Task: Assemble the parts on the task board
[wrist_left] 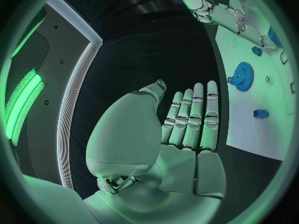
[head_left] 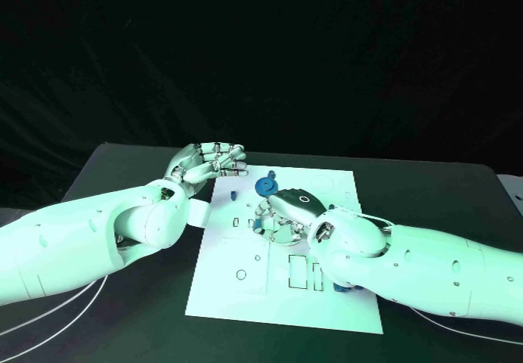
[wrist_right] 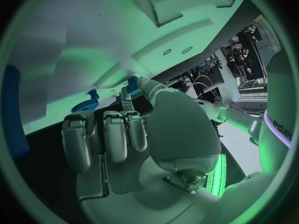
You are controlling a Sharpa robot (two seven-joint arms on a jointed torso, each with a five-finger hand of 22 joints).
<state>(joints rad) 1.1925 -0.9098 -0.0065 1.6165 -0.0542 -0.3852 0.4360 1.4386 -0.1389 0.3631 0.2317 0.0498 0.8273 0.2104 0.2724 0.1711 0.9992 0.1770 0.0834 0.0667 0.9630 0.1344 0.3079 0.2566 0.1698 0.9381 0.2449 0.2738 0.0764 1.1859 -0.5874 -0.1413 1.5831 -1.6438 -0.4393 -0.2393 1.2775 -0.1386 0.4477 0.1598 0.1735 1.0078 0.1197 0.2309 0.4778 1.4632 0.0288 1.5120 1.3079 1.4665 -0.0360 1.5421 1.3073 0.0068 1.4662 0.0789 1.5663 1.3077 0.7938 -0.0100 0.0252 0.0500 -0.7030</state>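
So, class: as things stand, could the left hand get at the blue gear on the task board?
Probably yes. The left hand sits empty at the board's far left corner, and the blue gear stands close by with bare board between them. The right hand crowds the gear's other side.

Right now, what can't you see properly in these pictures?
- Head view: the right hand covers the middle of the task board, so whether it holds a part is hidden.
- Head view: a blue part peeks from under the right arm; its shape is hidden.
- Right wrist view: the blue gear is half hidden behind the fingers.
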